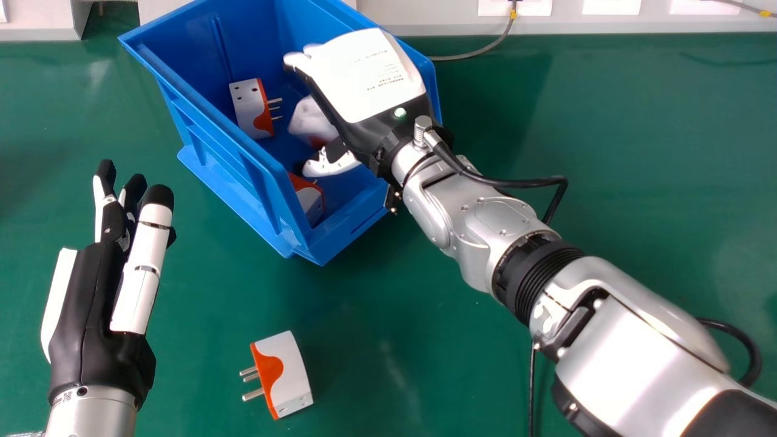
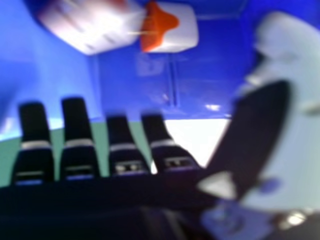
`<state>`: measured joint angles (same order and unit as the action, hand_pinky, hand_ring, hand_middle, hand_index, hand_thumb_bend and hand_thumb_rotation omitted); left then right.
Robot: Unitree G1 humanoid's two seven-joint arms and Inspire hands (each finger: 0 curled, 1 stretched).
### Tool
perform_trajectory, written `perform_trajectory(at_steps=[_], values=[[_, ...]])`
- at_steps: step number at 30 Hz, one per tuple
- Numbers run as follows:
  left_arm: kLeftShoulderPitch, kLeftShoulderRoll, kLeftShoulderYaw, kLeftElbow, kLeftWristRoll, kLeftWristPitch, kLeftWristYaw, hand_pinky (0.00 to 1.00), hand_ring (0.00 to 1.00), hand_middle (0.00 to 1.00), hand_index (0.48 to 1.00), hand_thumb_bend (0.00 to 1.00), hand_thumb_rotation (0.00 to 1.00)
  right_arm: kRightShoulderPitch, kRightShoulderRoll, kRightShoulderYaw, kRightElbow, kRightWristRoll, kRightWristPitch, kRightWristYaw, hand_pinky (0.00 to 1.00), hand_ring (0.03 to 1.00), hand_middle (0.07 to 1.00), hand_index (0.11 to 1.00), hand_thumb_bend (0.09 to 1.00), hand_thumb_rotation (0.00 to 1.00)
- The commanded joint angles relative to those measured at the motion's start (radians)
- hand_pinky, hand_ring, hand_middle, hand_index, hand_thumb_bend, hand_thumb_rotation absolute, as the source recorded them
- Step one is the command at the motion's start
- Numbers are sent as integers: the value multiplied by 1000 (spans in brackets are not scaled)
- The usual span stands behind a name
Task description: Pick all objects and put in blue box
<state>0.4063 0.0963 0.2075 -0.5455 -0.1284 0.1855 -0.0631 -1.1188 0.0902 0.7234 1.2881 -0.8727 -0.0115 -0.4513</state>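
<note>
Inside the blue box (image 1: 209, 152) we count three white-and-orange plugs: the side plug (image 1: 246, 109) by the wall at the view's left, prongs toward the middle; the corner plug (image 1: 309, 200) low in the near corner; and the blurred plug (image 1: 311, 121) between them, beneath the right hand (image 1: 364, 76). Whether the blurred one touches the floor of the box, we cannot tell.

Right hand hangs over the box, palm side down into it. In its own view we see straight fingers (image 2: 75, 135), thumb (image 2: 260, 130) well apart from them, nothing clamped.

On the green table (image 1: 637, 152), nearer us than the box, lies the table plug (image 1: 291, 373), prongs toward the view's left.

Left hand (image 1: 91, 315) at lower left of the head view, fingers stretched and relaxed, holding nothing.

Markings: small dark lines of print on the right hand's white back cover (image 1: 367, 76), close to a lit green lamp (image 1: 399, 112); a tiny printed patch (image 1: 62, 397) at the other wrist.
</note>
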Motion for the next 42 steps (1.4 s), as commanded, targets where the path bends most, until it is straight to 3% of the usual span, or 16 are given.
perform_trajectory(at_steps=[1,11,24,31,35,42], values=[[-8,3,-4,-13,6,-9,0,934,1000,1000,1000,384,822,-26,-4,1,-22,-2,6,-7,983,990,991,991,477,929],[-16,4,-6,-5,8,-9,-1,934,1000,1000,1000,385,823,-26,-6,-6,-23,3,5,-10,999,1000,1000,1000,477,962],[-40,18,0,29,10,-12,-9,934,1000,1000,1000,392,824,26,-44,-61,-116,51,-11,-15,1000,1000,1000,1000,431,935],[-55,26,10,40,0,-5,-13,934,1000,1000,1000,404,829,201,-101,-125,-405,85,-8,-56,1000,1000,1000,1000,373,851],[-63,32,21,52,-7,-6,-23,934,1000,1000,1000,405,831,354,-176,-138,-664,59,11,-43,1000,1000,1000,1000,356,828],[-76,37,31,58,-19,0,-27,940,1000,1000,1000,404,833,633,-310,-190,-1056,50,-22,2,1000,1000,1000,1000,333,816]])
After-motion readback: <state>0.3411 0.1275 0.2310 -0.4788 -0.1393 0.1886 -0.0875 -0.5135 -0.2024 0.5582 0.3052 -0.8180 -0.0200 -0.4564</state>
